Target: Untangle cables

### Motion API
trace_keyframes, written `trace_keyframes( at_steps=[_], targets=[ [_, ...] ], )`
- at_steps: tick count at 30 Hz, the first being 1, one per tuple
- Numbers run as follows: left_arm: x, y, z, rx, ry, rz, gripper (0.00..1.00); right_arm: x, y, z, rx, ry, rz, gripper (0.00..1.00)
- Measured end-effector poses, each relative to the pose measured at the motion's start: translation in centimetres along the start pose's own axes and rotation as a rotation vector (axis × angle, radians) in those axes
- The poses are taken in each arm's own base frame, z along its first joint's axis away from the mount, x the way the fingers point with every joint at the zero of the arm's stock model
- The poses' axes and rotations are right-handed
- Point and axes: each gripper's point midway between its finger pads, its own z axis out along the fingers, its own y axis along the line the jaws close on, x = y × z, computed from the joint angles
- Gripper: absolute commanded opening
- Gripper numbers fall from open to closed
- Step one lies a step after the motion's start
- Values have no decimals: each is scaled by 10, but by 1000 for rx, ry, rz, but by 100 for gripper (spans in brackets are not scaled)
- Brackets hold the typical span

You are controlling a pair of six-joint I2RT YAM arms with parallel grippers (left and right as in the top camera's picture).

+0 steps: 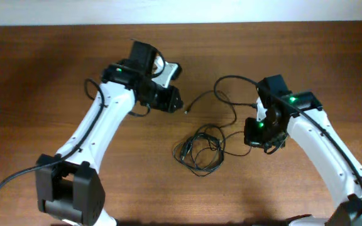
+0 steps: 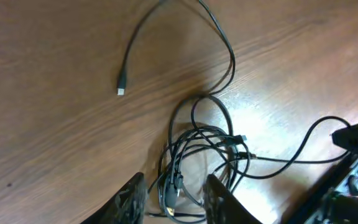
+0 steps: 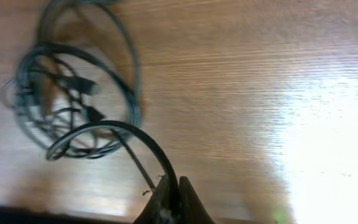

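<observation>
The cables lie in a loose black tangle on the wooden table, a little toward 5 o'clock from its middle. One cord leaves the tangle toward 1 o'clock, loops round, and ends in a small silvery plug at 11 o'clock of the tangle. The left gripper hovers just beyond that plug, also at 11 o'clock, its fingers spread and holding nothing. The right gripper sits at 3 o'clock of the tangle, fingers pressed together, pinching a strand of the cables that arcs back into the bundle.
</observation>
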Motion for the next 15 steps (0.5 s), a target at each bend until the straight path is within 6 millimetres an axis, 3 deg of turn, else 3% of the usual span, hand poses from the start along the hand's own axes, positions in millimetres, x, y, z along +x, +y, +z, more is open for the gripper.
trace_keyframes(
  at_steps=[2, 3, 5, 6, 7, 10, 12, 13, 14, 15],
  targets=[
    [9, -5, 9, -3, 28, 14, 26, -5, -7, 2, 40, -27, 2, 8],
    [12, -7, 12, -3, 40, 18, 26, -11, -16, 1, 92, -56, 29, 24],
    [20, -12, 19, -1, 64, 28, 25, -18, -30, -1, 171, -101, 73, 45],
    [21, -13, 20, 0, 69, 30, 26, -22, -33, -2, 191, -123, 86, 66],
    [22, -13, 23, 0, 74, 33, 28, -29, -34, -3, 200, -157, 110, 72],
    [27, -8, 34, -2, 106, 20, 31, -33, -21, -2, 124, -163, 119, 72],
    [32, -2, 46, -3, 140, 3, 34, -24, 2, 1, -1, -100, 82, 71],
    [34, 0, 50, -4, 153, -3, 29, -20, 9, 2, -44, -78, 66, 71],
    [36, 2, 53, -4, 162, -8, 15, -15, 16, 5, -80, -54, 50, 71],
    [37, 4, 57, -5, 172, -14, 14, -3, 20, 13, -109, -5, 32, 71]
  ],
)
